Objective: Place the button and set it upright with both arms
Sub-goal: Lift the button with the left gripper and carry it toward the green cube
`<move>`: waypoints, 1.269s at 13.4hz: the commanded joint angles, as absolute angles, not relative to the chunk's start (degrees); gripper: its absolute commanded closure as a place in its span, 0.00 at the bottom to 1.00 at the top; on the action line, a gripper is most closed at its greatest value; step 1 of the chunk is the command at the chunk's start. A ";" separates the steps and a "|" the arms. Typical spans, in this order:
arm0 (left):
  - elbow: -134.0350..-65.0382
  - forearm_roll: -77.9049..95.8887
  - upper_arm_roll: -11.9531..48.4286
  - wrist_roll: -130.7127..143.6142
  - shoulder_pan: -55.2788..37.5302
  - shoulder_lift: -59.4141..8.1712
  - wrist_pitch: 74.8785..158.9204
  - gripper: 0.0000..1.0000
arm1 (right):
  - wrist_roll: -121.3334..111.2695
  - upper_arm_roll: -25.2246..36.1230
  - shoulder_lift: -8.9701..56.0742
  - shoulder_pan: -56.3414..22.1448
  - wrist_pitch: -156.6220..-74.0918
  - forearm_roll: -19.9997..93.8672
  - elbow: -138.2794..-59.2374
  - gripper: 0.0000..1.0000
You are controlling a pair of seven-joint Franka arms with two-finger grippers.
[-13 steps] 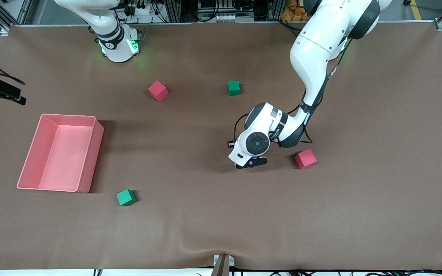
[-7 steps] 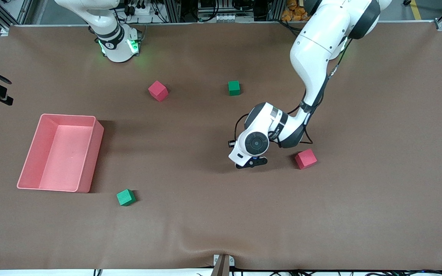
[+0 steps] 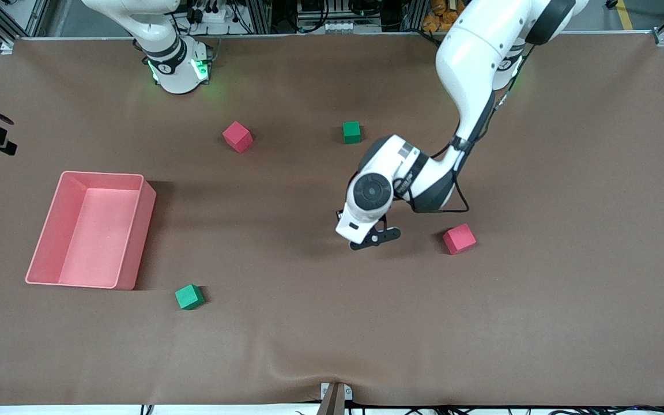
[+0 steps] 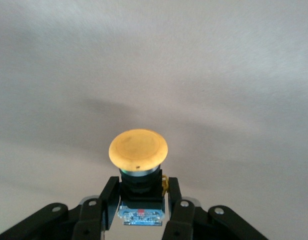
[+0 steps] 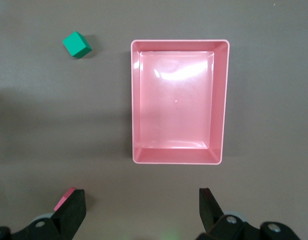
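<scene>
button [image 4: 138, 150], round orange cap, black body, blue base

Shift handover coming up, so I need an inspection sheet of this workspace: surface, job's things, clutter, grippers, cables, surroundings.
Surface: brown mat, slightly rippled at the edge nearest the front camera.
Job's things: button, orange cap, held by its dark body.
Clutter: pink bin toward the right arm's end, nothing in it; two red cubes; two green cubes.
Grippers: left gripper shut on the button, over the mat beside a red cube; right gripper open, above the pink bin.
Cables: black cable looped along the left arm's wrist.
Surroundings: aluminium framing and wiring past the robots' bases.
</scene>
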State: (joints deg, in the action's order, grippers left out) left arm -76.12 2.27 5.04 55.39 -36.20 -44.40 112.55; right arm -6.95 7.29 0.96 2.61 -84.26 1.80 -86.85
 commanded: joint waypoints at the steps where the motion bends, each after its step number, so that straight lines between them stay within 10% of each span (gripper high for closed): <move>1: -75.07 -3.14 4.48 65.18 -38.67 -43.24 112.24 0.85 | -5.89 6.77 1.23 3.25 -84.11 2.46 -85.61 0.00; 17: -75.41 -53.58 4.57 122.91 -55.89 -47.98 115.66 0.85 | -5.54 5.80 -0.44 2.20 -82.88 2.64 -83.50 0.00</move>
State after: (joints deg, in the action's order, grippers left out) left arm -75.69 -47.70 5.11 114.90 -54.23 -46.57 115.21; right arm -6.13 5.82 0.15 2.58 -84.03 2.14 -84.18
